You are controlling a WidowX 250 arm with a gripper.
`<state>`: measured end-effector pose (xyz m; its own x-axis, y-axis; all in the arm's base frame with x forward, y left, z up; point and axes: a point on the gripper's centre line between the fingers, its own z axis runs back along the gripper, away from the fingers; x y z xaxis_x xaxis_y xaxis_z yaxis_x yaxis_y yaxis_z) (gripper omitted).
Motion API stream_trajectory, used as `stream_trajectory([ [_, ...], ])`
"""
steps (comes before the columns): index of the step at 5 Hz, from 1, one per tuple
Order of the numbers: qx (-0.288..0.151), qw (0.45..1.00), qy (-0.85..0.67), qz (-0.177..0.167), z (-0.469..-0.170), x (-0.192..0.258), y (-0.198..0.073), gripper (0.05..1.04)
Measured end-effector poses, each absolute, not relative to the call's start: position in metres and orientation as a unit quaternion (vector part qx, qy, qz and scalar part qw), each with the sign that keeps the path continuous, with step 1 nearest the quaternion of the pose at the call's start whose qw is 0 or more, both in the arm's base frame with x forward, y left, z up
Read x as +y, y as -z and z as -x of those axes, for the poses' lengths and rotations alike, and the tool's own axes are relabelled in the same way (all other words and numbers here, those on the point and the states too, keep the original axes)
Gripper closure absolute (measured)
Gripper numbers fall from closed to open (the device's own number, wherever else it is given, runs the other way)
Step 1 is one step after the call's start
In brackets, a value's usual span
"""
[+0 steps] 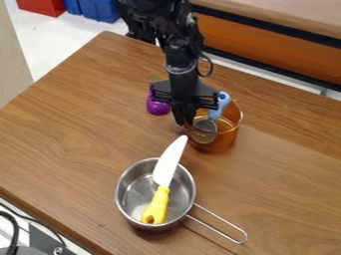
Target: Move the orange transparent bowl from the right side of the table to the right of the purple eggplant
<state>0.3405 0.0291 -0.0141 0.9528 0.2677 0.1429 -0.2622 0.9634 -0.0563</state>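
The black gripper (184, 117) hangs down over the upper middle of the table, at the left rim of a see-through amber container (223, 140). I cannot tell whether it touches that rim. A utensil with a light blue handle (220, 104) leans inside the container. Just left of the gripper lies a purple toy eggplant (158, 106), partly hidden behind it. Nearer the camera stands a metal saucepan (125, 203), its wire handle pointing to the lower right. A toy knife (168, 167) rests in it, yellow handle down inside and white blade leaning out over the far rim.
The brown wooden table (73, 124) has its left corner edge running down to the lower left. Behind it stands an orange-sided bench (266, 45). Red and blue bins (98, 9) are on the floor at the upper left, and a black cable (15, 231) is at the lower left.
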Motion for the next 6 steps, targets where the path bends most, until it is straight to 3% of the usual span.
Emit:
stream_trajectory([
  [2, -0.069, 0.99, -0.125, 0.02, -0.339, 0.032, 0.014, 0.958],
  [3, -0.07, 0.99, -0.126, 0.013, -0.341, 0.033, 0.012, 0.781],
  [5, -0.062, 0.989, -0.137, 0.011, -0.339, 0.033, 0.011, 0.233],
  [6, -0.094, 0.984, -0.149, 0.013, -0.338, 0.033, -0.013, 0.08],
])
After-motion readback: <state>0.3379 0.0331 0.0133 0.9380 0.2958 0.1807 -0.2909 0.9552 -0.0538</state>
